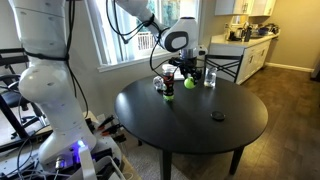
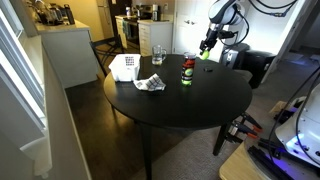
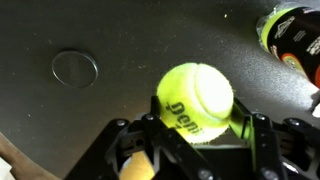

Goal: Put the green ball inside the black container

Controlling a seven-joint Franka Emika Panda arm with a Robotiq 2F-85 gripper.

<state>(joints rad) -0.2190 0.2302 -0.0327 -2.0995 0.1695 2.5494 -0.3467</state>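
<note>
Your tool (image 3: 200, 126) is clamped on the ball (image 3: 197, 98), fingers pressing it from both sides over the dark table (image 3: 120, 40). Past the ball, the can (image 3: 290, 30) stands near; in an exterior view, the glass (image 2: 157, 55) sits farther off.

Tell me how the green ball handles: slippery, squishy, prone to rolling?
The green ball looks like a felt-covered tennis ball, so it is probably grippy rather than slippery. It is likely light and slightly springy under the gripper holding it. Being round, it would probably roll on the smooth dark table if dropped.
</note>
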